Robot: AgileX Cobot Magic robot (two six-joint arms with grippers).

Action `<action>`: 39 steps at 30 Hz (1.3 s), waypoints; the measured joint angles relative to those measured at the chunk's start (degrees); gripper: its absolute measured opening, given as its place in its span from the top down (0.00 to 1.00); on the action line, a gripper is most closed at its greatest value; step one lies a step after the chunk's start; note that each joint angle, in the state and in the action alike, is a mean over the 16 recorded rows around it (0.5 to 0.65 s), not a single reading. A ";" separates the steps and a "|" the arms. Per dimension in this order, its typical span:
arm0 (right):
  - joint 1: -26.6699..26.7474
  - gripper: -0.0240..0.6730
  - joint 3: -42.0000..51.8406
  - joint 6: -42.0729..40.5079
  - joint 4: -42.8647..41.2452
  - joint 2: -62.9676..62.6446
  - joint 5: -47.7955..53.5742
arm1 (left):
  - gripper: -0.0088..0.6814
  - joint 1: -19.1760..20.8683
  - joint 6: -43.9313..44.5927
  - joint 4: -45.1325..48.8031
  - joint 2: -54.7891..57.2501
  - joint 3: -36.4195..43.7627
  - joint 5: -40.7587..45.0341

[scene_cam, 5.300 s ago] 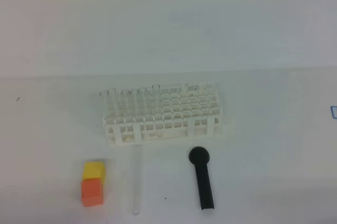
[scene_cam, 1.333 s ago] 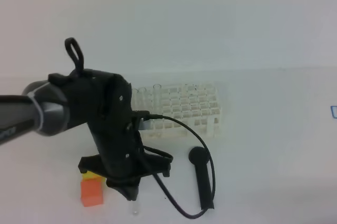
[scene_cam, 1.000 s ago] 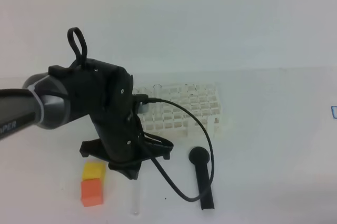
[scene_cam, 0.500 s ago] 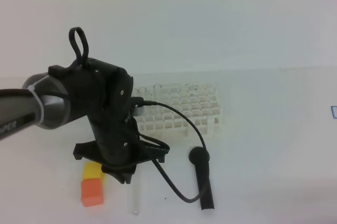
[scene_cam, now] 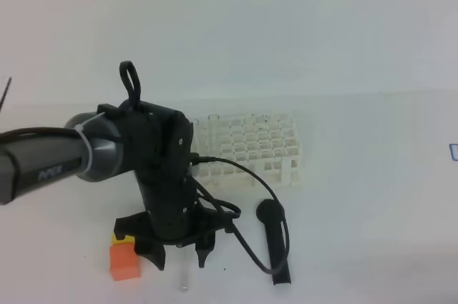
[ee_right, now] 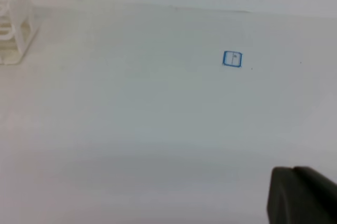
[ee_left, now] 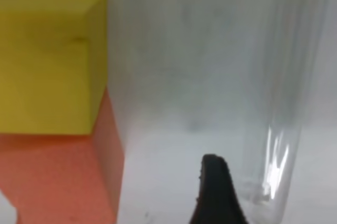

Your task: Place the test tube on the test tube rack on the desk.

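Note:
The test tube [scene_cam: 185, 284] lies flat on the white desk [scene_cam: 358, 197], clear and thin, mostly hidden under my left arm. My left gripper [scene_cam: 179, 258] hangs low over it, open, with one finger on either side of the tube and nothing held. In the left wrist view the test tube [ee_left: 279, 103] runs up the right side, beside one black fingertip [ee_left: 216, 192]. The white test tube rack [scene_cam: 250, 150] stands behind the arm, with a few clear tubes [scene_cam: 212, 119] at its back left. Only a dark corner of the right gripper [ee_right: 300, 195] shows, and it is shut.
An orange block [scene_cam: 124, 261] with a yellow block [ee_left: 47, 55] stacked behind it sits just left of the left gripper. A black round-headed tool [scene_cam: 275, 239] lies to its right, with the arm's cable looping over it. A blue square mark [ee_right: 232, 58] is on the desk at right.
The left gripper went from shut to open. It shifted right and dropped toward the desk, its fingers now straddling the tube. The tube, rack and blocks have not moved.

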 joint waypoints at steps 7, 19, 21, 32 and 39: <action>0.00 0.97 0.00 0.00 0.00 0.00 0.00 | 0.38 0.00 0.45 -0.96 3.48 -0.15 -1.00; 0.00 0.97 0.00 0.00 0.00 0.00 0.00 | 0.73 0.00 4.98 -1.73 5.46 -0.41 -1.28; 0.00 0.97 0.00 0.00 0.00 0.00 0.00 | 0.78 0.00 6.38 -2.29 5.08 -0.34 -1.52; 0.00 0.97 0.00 -0.13 -0.12 0.00 0.00 | 0.83 -1.22 20.00 -9.64 -4.24 0.06 -4.61; 0.00 0.97 0.00 -1.94 -2.15 0.00 -0.08 | 0.83 -2.97 30.90 -14.71 -14.44 0.51 -6.57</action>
